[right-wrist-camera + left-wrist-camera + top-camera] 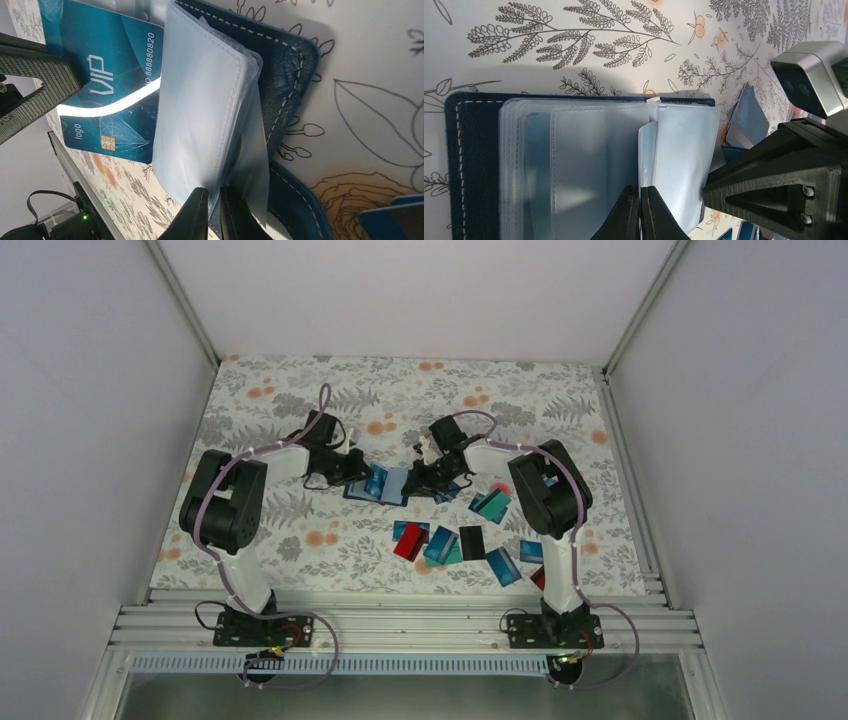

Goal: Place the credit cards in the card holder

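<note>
Putting a card into the card holder point(385, 485) is what both arms are doing right now. It is lying flat on the flowery table point(300, 410), out in the middle between the two arms. Its dark blue cover is facing down and its clear pockets point(589, 160) are facing up.

The left gripper point(640, 192) is squeezing its fingers tight on a teal card. The right gripper point(215, 195) is pinching the clear pockets from the other side. I think the right one is holding a pocket open while the left one slides the card in.

The teal card point(105, 95) is sitting partly tucked behind the pockets. It is not all the way in. Many more credit cards point(440, 543) are lying on the table, nearer the arms' bases.
</note>
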### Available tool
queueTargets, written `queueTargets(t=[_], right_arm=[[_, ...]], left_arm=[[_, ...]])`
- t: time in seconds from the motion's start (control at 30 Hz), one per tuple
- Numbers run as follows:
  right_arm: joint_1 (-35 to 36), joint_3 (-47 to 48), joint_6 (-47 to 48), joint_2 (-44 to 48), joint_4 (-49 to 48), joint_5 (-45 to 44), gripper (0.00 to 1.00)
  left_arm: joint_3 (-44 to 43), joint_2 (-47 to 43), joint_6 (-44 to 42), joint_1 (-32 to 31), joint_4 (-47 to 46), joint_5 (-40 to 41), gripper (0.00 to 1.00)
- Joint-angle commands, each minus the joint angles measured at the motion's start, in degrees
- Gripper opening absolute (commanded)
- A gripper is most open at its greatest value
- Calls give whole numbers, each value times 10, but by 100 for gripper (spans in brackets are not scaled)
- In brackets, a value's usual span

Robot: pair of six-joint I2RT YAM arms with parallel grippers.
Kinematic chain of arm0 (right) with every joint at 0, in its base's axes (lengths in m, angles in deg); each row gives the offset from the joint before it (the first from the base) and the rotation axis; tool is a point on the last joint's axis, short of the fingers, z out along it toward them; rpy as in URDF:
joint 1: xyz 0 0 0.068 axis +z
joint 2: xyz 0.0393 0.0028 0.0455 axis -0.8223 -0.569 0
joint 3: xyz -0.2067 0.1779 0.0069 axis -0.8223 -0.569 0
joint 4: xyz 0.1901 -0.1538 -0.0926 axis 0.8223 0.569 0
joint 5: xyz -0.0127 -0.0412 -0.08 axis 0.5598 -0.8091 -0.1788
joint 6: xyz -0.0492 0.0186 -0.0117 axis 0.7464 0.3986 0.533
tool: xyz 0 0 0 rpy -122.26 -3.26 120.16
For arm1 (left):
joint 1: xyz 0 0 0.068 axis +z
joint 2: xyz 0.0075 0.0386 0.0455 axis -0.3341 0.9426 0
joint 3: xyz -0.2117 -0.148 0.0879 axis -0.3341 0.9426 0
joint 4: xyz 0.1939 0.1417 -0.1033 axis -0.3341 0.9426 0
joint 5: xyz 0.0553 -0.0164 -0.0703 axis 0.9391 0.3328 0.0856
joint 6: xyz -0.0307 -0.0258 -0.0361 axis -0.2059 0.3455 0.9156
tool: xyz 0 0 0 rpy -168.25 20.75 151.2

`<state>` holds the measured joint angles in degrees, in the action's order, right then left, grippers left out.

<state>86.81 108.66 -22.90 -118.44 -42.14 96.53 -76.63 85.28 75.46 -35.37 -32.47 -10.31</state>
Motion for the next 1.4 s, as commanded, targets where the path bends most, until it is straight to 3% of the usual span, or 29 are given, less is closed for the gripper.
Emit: queueTargets(t=[0.0, 0.9, 1.37], right_arm=[[4, -15, 13, -38, 27, -32, 7], [3, -13, 36, -45, 49, -37, 6], [2, -21, 44, -44, 55, -37, 5]], left_arm=[[10, 14, 0, -1, -11, -2, 2], [38, 8, 11, -5, -105, -89, 2], [52, -1, -18, -2, -61, -51, 2]])
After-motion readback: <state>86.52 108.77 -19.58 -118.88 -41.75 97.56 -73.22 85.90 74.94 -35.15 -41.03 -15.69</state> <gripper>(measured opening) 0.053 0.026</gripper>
